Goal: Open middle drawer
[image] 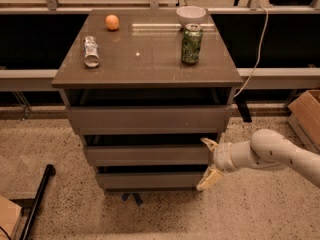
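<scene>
A grey three-drawer cabinet stands in the middle of the camera view. Its middle drawer (147, 155) is shut or nearly shut, with a dark gap above its front. My gripper (208, 163) is at the right end of that drawer front, coming in from the right on a white arm (270, 154). Its fingers are spread open, the upper fingertip (206, 143) at the drawer's top edge and the lower fingertip (204, 184) by the bottom drawer (150, 180). It holds nothing.
On the cabinet top (145, 59) are an orange (112, 22), a lying silver can (91, 51), a green can (191, 44) and a white bowl (191, 15). A cardboard box (306, 115) stands at right, a black pole (37, 196) at lower left, a cable (255, 59) hangs behind.
</scene>
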Robot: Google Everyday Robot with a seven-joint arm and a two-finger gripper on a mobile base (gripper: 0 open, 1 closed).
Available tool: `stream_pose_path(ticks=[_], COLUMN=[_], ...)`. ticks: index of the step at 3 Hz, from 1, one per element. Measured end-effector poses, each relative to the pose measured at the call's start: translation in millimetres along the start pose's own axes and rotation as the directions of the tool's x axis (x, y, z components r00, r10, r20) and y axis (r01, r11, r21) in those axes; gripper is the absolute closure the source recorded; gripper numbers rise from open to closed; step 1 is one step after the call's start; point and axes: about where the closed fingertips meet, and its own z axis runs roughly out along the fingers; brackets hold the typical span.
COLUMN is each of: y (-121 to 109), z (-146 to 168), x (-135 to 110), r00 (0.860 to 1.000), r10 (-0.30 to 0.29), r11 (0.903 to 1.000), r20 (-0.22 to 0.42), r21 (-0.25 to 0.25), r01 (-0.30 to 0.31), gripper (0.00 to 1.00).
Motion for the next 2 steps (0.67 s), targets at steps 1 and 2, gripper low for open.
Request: stream_pose_path(ticks=[1, 2], y=[-8.6, -18.4], z=[10.7, 18.8], x=[16.5, 32.3], r00=[1.000, 0.999], r10=[0.026, 0.049], r11=[0.9997, 0.9988], r20=[0.007, 0.015], r21=[0.003, 0.005], r01=[-0.026, -0.049], gripper=[0.00, 0.00])
